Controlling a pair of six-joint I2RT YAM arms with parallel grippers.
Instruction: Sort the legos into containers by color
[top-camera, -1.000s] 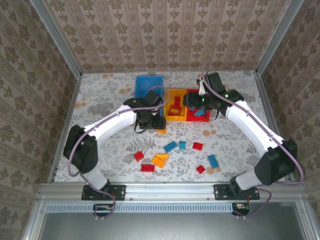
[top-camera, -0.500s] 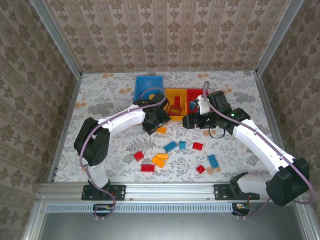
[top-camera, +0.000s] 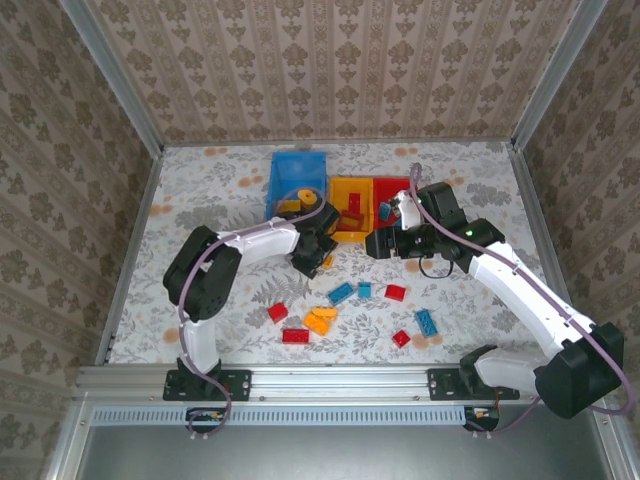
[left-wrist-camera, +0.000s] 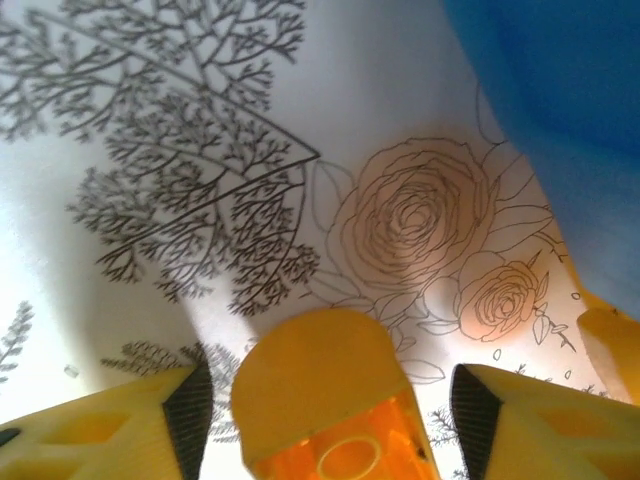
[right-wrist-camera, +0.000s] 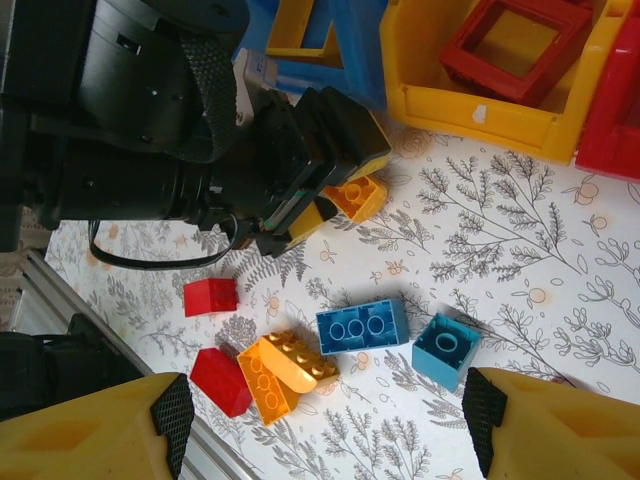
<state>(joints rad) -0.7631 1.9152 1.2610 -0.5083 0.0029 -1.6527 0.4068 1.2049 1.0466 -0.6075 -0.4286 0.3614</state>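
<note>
The left hand (left-wrist-camera: 328, 385) is low over the table (left-wrist-camera: 200, 100), its fingers apart on either side of an orange brick (right-wrist-camera: 357, 194). The brick is smooth and rounded at one end, with slim gaps beside it. It lies near the fronts of the blue bin (top-camera: 298, 168) and yellow bin (right-wrist-camera: 440, 90). The right hand (right-wrist-camera: 322, 400) hangs wide apart and empty above loose bricks (right-wrist-camera: 362, 325) in red, blue and orange.

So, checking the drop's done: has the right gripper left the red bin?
Yes. The right gripper drew back toward the near edge, from over the red bin to short of it.
</note>
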